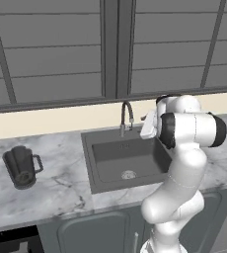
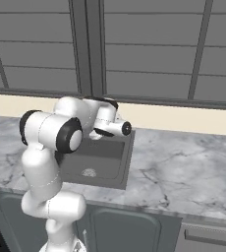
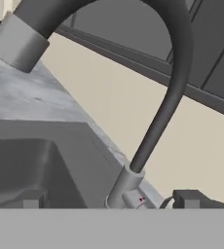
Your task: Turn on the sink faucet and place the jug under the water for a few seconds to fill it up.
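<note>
Nudging the faucet point(image 3: 170, 92) lever at the sink's point(image 1: 98, 163) back edge calls for care, with spread fingers point(image 3: 189, 197).

Grey marble counter point(image 1: 56, 188) over grey cabinet doors point(image 1: 100, 232), cream backsplash point(image 1: 51, 121), grey panelled wall point(image 1: 51, 49).
</note>
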You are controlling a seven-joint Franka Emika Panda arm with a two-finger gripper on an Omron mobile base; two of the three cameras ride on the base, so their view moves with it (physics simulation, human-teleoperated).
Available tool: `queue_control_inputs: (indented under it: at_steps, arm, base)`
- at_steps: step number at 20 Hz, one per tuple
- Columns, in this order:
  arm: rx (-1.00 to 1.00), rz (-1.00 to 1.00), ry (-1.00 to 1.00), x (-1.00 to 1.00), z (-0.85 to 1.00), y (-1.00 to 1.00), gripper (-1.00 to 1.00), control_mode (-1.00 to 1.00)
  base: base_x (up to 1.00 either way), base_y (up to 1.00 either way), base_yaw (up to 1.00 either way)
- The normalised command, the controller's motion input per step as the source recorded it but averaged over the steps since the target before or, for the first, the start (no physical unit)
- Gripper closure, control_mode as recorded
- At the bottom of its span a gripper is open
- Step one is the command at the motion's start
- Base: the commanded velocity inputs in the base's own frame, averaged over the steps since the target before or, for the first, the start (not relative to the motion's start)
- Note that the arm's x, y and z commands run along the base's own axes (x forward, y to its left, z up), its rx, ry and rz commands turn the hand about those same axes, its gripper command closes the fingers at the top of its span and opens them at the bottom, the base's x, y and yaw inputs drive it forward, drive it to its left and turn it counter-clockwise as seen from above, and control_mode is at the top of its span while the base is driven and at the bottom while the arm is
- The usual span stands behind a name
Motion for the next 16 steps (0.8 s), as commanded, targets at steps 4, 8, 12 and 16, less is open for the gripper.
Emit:
queue_control_inputs:
  at_steps: [4,8,12,16]
  arm:
    - [0.0,0.0,0.0,0.43,-0.14,0.08,-1.0,-1.0]
    - [0.0,0.0,0.0,0.48,-0.09,0.0,-1.0,-1.0]
    - [0.0,0.0,0.0,0.42,-0.17,0.04,-1.0,-1.0]
    - [0.0,0.0,0.0,0.36,-0.2,0.0,-1.0,-1.0]
  base:
    - [0.0,0.0,0.0]
    - [0.0,0.0,0.0]
    - [0.0,0.0,0.0]
    - [0.0,0.0,0.0]
